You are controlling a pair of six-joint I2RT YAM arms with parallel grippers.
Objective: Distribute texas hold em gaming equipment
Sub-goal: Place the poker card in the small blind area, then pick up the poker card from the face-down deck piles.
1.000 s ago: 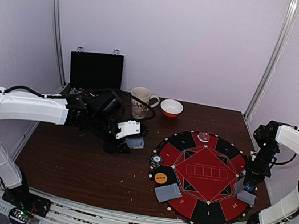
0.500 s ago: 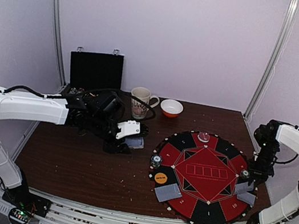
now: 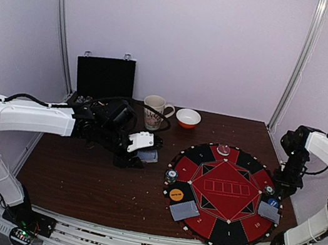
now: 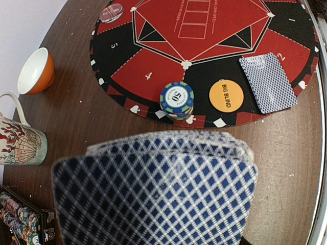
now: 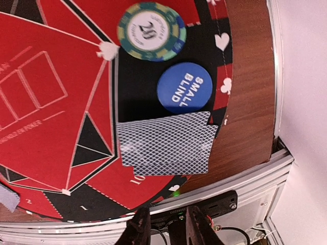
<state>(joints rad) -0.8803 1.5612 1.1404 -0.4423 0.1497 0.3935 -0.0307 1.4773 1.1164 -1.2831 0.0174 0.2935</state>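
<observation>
Dealing partly done, much of the deck (image 4: 153, 189) left
Left pincer (image 3: 143, 152) grips it; right pincer (image 5: 167, 229), slightly open and empty, just behind dealt cards (image 5: 166, 148)

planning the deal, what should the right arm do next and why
Probably swing the right gripper over to the deck in the left gripper and take the next cards. It hangs open and empty above a seat that already has dealt cards, the small blind button and a 20 chip, while the far seat shows only a pink chip.
</observation>
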